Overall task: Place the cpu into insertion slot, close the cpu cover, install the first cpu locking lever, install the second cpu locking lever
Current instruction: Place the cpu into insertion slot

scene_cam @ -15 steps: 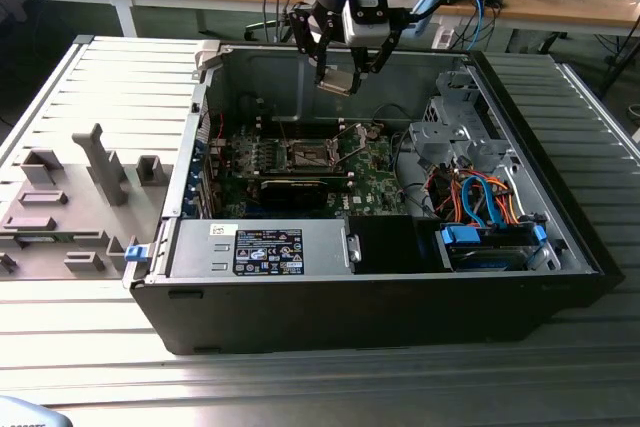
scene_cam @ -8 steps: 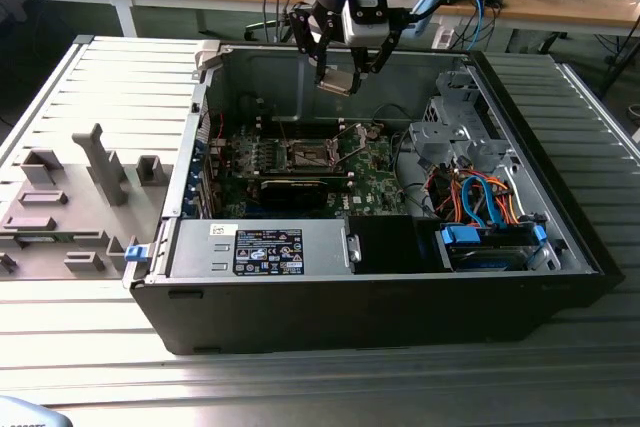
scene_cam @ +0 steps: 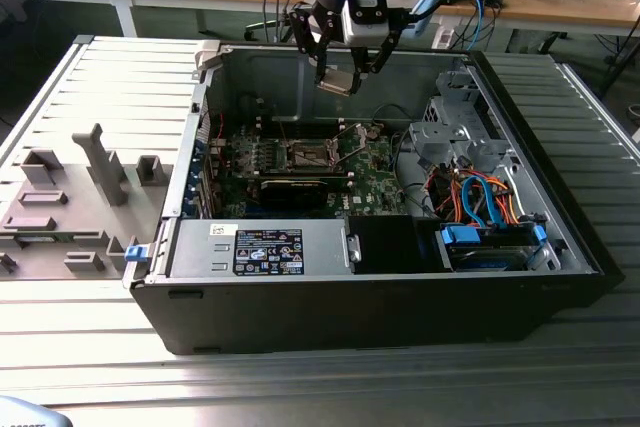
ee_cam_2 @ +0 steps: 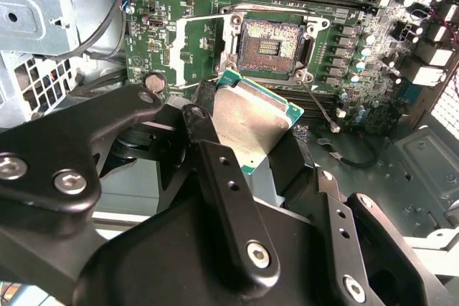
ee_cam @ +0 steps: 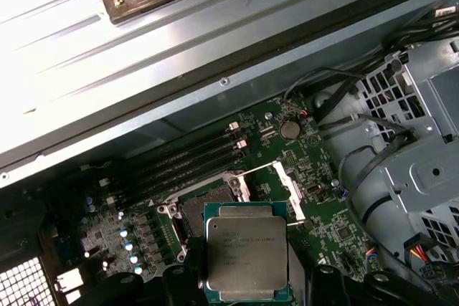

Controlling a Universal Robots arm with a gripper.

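- Plainly, the gripper [scene_cam: 338, 75] is clamped on the cpu [ee_cam: 247, 259]. Its black fingers [ee_cam_2: 209, 150] press two opposite edges and leave the silver-grey top bare.
- The cpu hangs in the air above the green board [ee_cam_2: 154, 12], well apart from it. It looks tilted in the second wrist view, and it is not seated in anything yet.
- As a judgement, the chip should handle as a light, stiff, thin plate. Its metal top is smooth and probably slippery, and its underside contacts are delicate. The bare edges are therefore the right place to hold it, with modest force, and the flat faces are best left untouched.
- Farther off lies the insertion slot [ee_cam_2: 271, 41], its dark centre exposed and nothing in it. Its fine contacts would likely bend under a skewed or heavy landing.
- The cpu cover [ee_cam_2: 195, 51] is swung back, lying open just beside the slot. One thin locking lever [ee_cam_2: 320, 109] stands unlatched along the slot's other side.
- In the exterior view, taking the slot as dial centre, the gripper sits at about one o'clock. The drive cage [scene_cam: 445, 132] is at three o'clock. The labelled silver box [scene_cam: 268, 250] is at about seven, nearest that camera.
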